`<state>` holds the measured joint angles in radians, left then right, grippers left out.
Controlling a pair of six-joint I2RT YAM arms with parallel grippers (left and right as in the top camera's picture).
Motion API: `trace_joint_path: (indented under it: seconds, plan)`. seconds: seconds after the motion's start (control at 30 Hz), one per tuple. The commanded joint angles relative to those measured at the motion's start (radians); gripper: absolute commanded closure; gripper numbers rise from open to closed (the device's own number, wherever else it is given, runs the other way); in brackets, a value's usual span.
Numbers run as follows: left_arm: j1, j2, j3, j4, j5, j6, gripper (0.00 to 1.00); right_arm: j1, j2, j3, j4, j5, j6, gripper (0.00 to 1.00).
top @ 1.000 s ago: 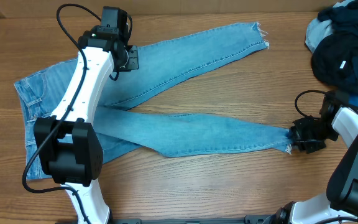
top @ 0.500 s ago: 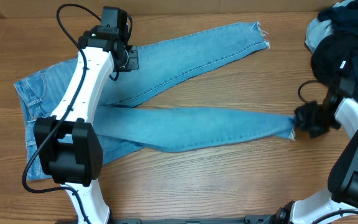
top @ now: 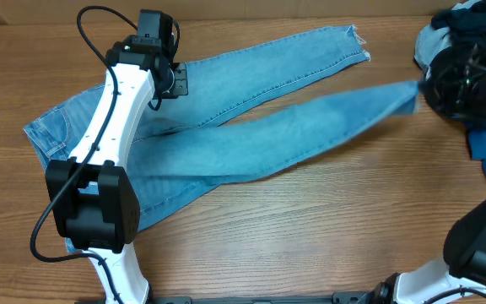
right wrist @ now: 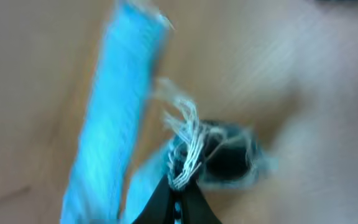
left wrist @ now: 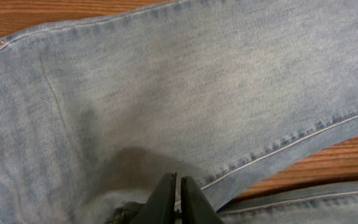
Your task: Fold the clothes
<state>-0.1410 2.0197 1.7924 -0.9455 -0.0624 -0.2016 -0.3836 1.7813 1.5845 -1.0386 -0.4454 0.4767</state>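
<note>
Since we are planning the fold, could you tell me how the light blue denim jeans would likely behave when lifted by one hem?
The light blue denim jeans will probably be floppy: the leg hanging from the right pincer sags toward the table. The frayed hem threads might slip or tear under a thin grip.

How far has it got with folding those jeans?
Done: the jeans lie spread out on the table. In hand: the right end effector grips one leg's frayed hem, the left end effector holds nothing. Left: no fold is finished, and the dark pile sits unfolded.
</note>
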Motion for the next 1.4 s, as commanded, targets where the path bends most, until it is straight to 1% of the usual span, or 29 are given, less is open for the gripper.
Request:
trace_joint_path:
  seconds: [0.0,0.07,0.13,0.17,0.2,0.23,0.3,0.33,0.37,0.5,0.63,0.8,0.9,0.97,1.0,1.07,1.1,1.13,1.17,1.2,1.23,1.3,1.37]
  plan:
    - [-0.003,-0.026,0.012,0.001,0.011,0.021,0.90,0.008,-0.013,-0.016,-0.189,0.262,0.098,0.96]
    - [-0.003,-0.026,0.012,0.005,0.011,0.022,0.90,0.008,-0.008,-0.035,-0.238,0.352,0.145,0.96]
    - [-0.003,-0.026,0.012,0.009,0.011,0.022,0.90,0.008,-0.003,-0.051,-0.253,0.410,0.153,0.58]
    - [-0.003,-0.026,0.012,0.010,0.011,0.022,0.90,0.008,-0.002,-0.058,-0.257,0.415,0.153,0.55]
    - [-0.003,-0.026,0.012,0.010,0.011,0.022,0.90,0.008,-0.002,-0.060,-0.262,0.415,0.153,0.55]
    - [-0.003,-0.026,0.012,0.009,0.011,0.022,0.90,0.008,-0.002,-0.060,-0.272,0.415,0.157,0.48]
    - [-0.003,-0.026,0.012,0.007,0.011,0.022,0.90,0.007,-0.003,-0.060,-0.281,0.415,0.157,0.14]
    - [-0.003,-0.026,0.012,0.005,0.011,0.023,0.90,0.007,-0.003,-0.060,-0.286,0.415,0.157,0.10]
    - [-0.003,-0.026,0.012,0.001,0.011,0.023,0.90,0.008,-0.003,-0.060,-0.291,0.411,0.157,0.09]
    - [-0.003,-0.026,0.012,-0.052,0.012,0.023,0.91,0.008,-0.003,-0.059,-0.292,0.349,0.156,0.13]
    - [-0.003,-0.027,0.028,-0.151,0.041,0.023,0.95,0.008,-0.003,-0.059,-0.278,0.332,0.139,0.15]
    - [-0.004,-0.035,0.050,-0.270,0.133,0.032,0.96,0.007,-0.003,-0.059,-0.207,0.309,0.117,0.15]
    - [-0.002,-0.066,0.049,-0.328,0.122,-0.025,0.96,0.007,-0.003,-0.059,-0.159,0.291,0.109,0.15]
    - [-0.001,-0.105,0.042,-0.346,0.083,-0.075,0.96,0.007,-0.003,-0.059,-0.132,0.283,0.092,0.18]
    - [-0.001,-0.129,0.032,-0.349,0.053,-0.104,0.96,0.007,-0.003,-0.059,-0.121,0.283,0.092,0.23]
    - [-0.001,-0.185,-0.005,-0.345,-0.002,-0.156,0.96,0.007,-0.003,-0.059,-0.093,0.283,0.092,0.37]
    - [0.001,-0.203,-0.025,-0.342,-0.027,-0.189,0.96,0.007,-0.003,-0.059,-0.079,0.283,0.092,0.55]
    - [0.006,-0.220,-0.057,-0.336,-0.055,-0.235,0.96,0.008,-0.003,-0.059,-0.059,0.282,0.092,0.81]
    - [0.012,-0.227,-0.077,-0.331,-0.059,-0.262,0.96,0.008,-0.003,-0.059,-0.045,0.278,0.091,0.93]
    - [0.024,-0.231,-0.112,-0.322,-0.056,-0.315,0.96,0.010,-0.003,-0.059,-0.003,0.231,0.048,0.96]
    - [0.034,-0.231,-0.146,-0.310,-0.041,-0.364,0.96,0.018,-0.002,-0.060,0.035,0.182,0.011,0.96]
    - [0.043,-0.230,-0.201,-0.275,-0.034,-0.411,0.96,0.047,-0.002,-0.060,0.125,0.117,-0.061,0.96]
    - [0.043,-0.231,-0.264,-0.210,-0.029,-0.451,0.96,0.124,0.006,-0.059,0.262,0.119,-0.148,0.96]
